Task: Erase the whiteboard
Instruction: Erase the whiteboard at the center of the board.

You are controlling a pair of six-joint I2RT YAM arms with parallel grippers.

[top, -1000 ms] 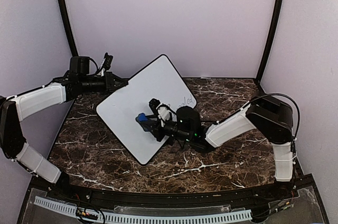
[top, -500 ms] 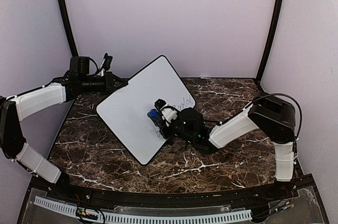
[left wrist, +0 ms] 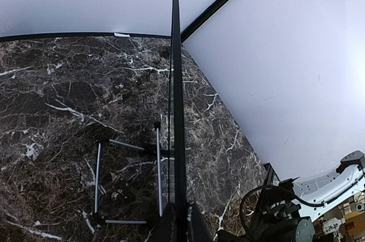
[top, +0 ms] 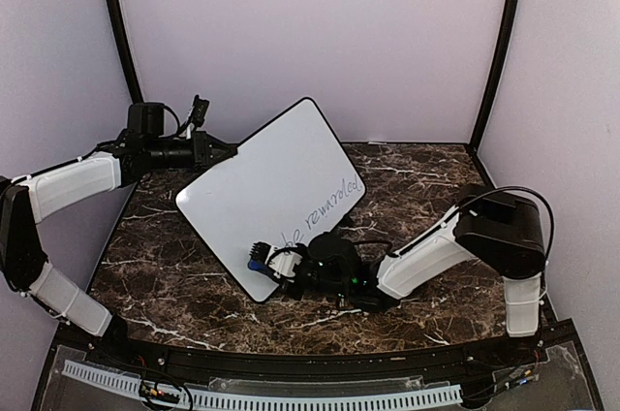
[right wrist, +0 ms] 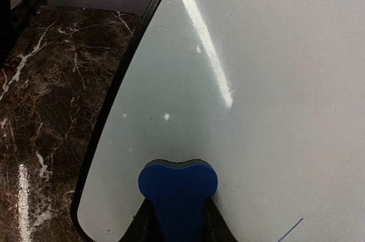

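Right gripper [right wrist: 178, 222]: pinching blue eraser [right wrist: 178, 182], fingers cut off below.
Left gripper [left wrist: 181, 228]: clamped on whiteboard [left wrist: 175, 111] edge, barely visible.
Writing [top: 320, 212]: beyond right gripper, possibly "rewarded".

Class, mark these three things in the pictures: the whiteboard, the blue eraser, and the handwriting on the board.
whiteboard [top: 254, 193]: top external view, bare white face left of centre.
blue eraser [right wrist: 178, 184]: right wrist view, middle of its blue upper face.
handwriting [top: 325, 206]: top external view, middle of the written line.
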